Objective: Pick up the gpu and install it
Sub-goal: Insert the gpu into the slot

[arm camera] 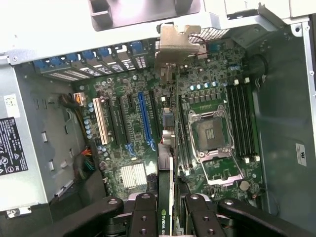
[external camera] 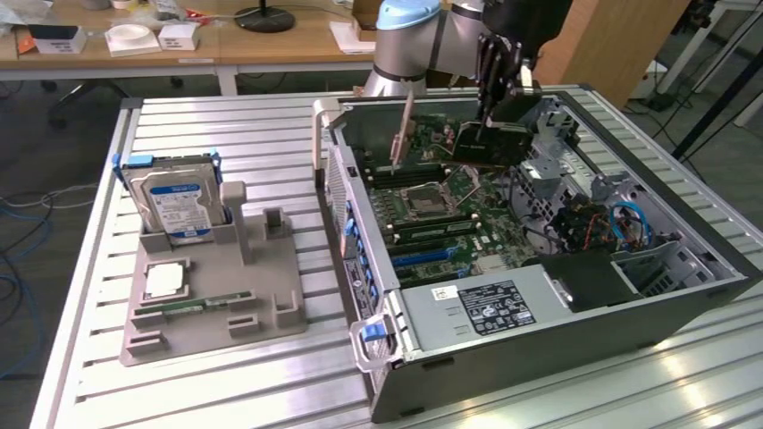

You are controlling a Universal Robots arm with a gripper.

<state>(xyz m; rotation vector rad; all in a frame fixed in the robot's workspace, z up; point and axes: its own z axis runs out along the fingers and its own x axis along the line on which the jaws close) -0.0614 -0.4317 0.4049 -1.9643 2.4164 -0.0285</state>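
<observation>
The gripper [external camera: 503,105] reaches down into the far end of the open computer case [external camera: 573,340] and is clamped on the gpu [external camera: 483,145], its fingers [arm camera: 143,217] pressing the card from both sides. The gpu hangs over the motherboard [external camera: 471,219], and in the wrist view it shows edge-on, its silver bracket pointing at the case's slotted rear wall. Beneath and beside it lie a long blue slot [arm camera: 144,121], a white slot [arm camera: 100,121] and a small finned heatsink [arm camera: 133,175]. The empty processor socket [arm camera: 210,131] sits just on its other side, with rows of memory slots [arm camera: 242,118] beyond. Close around the card in the exterior view are a metal cage [external camera: 551,152] and, toward that view's right, a tangle of blue cables [external camera: 626,223]. The power supply [external camera: 489,304] fills the near end of the case. On the slatted counter [external camera: 238,116], well apart to the exterior view's left, a grey fixture [external camera: 214,295] carries an upright hard drive [external camera: 179,201], a processor chip [external camera: 164,279] and a green memory stick [external camera: 191,308].
</observation>
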